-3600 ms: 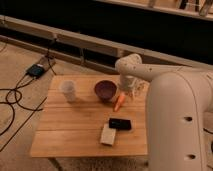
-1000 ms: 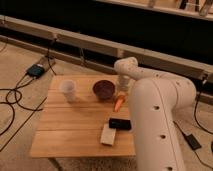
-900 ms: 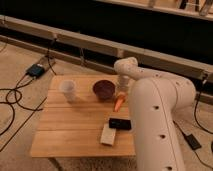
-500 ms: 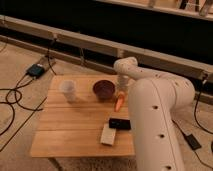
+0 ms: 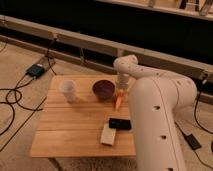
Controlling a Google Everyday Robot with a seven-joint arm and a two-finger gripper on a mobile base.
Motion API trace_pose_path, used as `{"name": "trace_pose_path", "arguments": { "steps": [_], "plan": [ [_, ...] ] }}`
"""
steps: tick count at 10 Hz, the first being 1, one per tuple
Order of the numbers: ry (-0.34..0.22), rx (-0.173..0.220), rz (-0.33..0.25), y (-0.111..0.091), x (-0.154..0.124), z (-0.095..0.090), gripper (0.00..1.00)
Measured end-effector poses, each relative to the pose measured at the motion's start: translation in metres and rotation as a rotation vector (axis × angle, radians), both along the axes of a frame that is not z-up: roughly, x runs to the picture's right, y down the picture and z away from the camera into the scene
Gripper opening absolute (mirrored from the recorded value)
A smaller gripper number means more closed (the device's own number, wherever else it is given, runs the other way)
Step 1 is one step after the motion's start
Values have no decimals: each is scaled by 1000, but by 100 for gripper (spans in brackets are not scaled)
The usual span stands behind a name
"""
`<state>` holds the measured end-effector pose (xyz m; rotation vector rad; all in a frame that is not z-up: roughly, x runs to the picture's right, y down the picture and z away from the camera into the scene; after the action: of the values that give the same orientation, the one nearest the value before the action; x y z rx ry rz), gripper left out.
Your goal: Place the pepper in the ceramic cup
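Note:
The pepper (image 5: pixel 119 101), small, orange and tapered, lies on the wooden table (image 5: pixel 70 125) just right of the dark purple bowl (image 5: pixel 103 89). The ceramic cup (image 5: pixel 68 90), pale and without a handle, stands upright on the table's left part, left of the bowl. My gripper (image 5: pixel 121 86) hangs at the end of the white arm (image 5: pixel 150 105), right over the pepper's upper end, beside the bowl's right rim. It has just closed on the pepper.
A black rectangular device (image 5: pixel 120 123) and a white flat block (image 5: pixel 107 135) lie near the table's front right. My bulky white arm covers the table's right edge. Cables (image 5: pixel 12 100) and a small box (image 5: pixel 36 70) lie on the floor to the left. A dark wall ledge runs behind.
Since 3.6 s ago the arm's large body has swung left over the table's right side. Over the last second the gripper stays by the pepper and nothing else has moved.

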<state>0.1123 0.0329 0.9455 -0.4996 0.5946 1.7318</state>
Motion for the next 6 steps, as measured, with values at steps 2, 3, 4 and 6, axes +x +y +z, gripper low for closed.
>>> {"name": "trace_pose_path", "arguments": {
  "steps": [2,3,4,6],
  "plan": [
    [-6,44,-16,-17,-4,-13,0],
    [-11,78,-34,-30,-7,-25,0],
    [-17,111,-50,-42,-12,-36,0],
    [-42,179,-96,-67,-27,-61,0]
  ]
}}
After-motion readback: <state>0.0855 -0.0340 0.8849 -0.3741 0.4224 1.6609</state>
